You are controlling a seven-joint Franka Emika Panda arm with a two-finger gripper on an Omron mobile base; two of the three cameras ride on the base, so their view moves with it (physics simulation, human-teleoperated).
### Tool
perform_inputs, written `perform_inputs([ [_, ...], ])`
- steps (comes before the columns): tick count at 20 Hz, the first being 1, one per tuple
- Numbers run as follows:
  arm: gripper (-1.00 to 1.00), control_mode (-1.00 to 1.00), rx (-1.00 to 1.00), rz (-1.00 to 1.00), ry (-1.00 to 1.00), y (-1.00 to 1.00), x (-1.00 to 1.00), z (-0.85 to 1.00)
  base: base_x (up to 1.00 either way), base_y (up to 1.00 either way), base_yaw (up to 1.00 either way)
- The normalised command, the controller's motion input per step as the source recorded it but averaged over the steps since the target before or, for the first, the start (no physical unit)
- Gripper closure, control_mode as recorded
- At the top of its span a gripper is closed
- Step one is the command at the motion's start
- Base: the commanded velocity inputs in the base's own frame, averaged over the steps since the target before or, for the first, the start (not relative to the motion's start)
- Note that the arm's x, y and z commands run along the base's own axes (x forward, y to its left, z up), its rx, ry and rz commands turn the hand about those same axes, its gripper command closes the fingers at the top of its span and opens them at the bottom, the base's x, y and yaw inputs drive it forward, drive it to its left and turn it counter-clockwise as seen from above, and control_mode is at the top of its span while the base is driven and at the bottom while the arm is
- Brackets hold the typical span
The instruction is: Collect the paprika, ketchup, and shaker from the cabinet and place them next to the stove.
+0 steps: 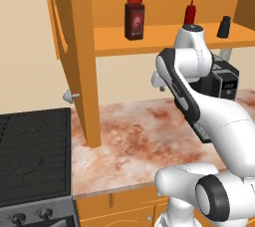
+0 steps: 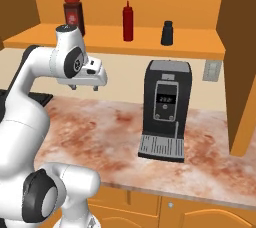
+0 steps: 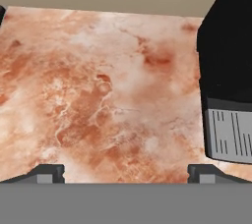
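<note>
On the shelf of the orange cabinet [image 1: 164,43] stand three items. The paprika [image 1: 134,18] [image 2: 73,13] is on the left, the slim red ketchup [image 1: 190,12] [image 2: 128,20] in the middle, and the small black shaker [image 1: 224,27] [image 2: 167,33] on the right. My gripper [image 2: 84,88] [image 1: 160,87] [image 3: 126,174] hangs below the shelf, above the marbled counter [image 3: 98,85], pointing down. Its fingers [image 3: 47,173] stand wide apart, open, with nothing between them. The stove [image 1: 30,156] lies at the lower left, with knobs on its front.
A black coffee machine [image 2: 165,109] [image 3: 226,80] stands on the counter to the right of the gripper. The cabinet's open door [image 1: 74,47] hangs down near the stove's edge, and another door panel [image 2: 242,57] stands at the far right. Base cabinets run under the counter.
</note>
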Motion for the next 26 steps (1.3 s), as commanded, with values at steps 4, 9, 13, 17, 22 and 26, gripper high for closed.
perform_inputs([
  [4, -1.0, 1.0, 0.0, 0.0, 0.0, 0.0, 0.0, 0.0, 0.0, 0.0, 0.0],
  [9, -1.0, 1.0, 0.0, 0.0, 0.0, 0.0, 0.0, 0.0, 0.0, 0.0, 0.0],
  [13, -1.0, 1.0, 0.0, 0.0, 0.0, 0.0, 0.0, 0.0, 0.0, 0.0, 0.0],
  [17, -1.0, 1.0, 0.0, 0.0, 0.0, 0.0, 0.0, 0.0, 0.0, 0.0, 0.0],
  [22, -1.0, -1.0, 0.0, 0.0, -0.05, -0.03, -0.06, 0.01, -0.03, -0.01, 0.0],
  [26, -1.0, -1.0, 0.0, 0.0, -0.31, -0.32, -0.37, 0.14, 0.0, 0.0, 0.0],
])
